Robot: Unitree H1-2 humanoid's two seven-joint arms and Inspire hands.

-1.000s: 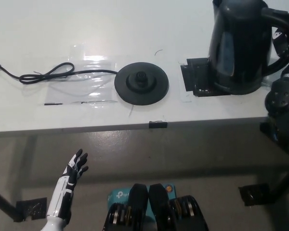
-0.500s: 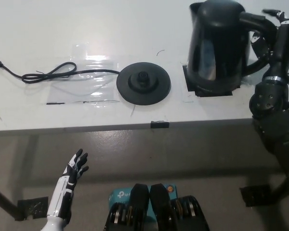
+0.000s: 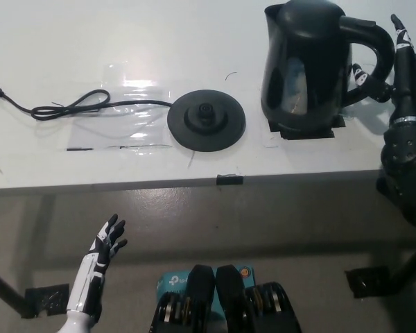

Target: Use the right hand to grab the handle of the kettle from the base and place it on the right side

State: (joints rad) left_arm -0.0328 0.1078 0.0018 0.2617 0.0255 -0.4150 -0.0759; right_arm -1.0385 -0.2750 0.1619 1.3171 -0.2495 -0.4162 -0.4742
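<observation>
1. Kettle (image 3: 301, 66) stands upright right of base (image 3: 206, 119), clear of it, on a dark marked patch.
2. Right hand (image 3: 395, 69) beside handle (image 3: 371, 41), fingers spread, gripping nothing.
3. I'd withdraw straight sideways, avoiding the handle.
4. Left hand (image 3: 104, 246) idle, open, below base.

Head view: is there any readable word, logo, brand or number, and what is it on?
"tp-link": partly visible logo on the teal box on the floor, below the table edge.
Kettle, base: no readable markings.
</observation>
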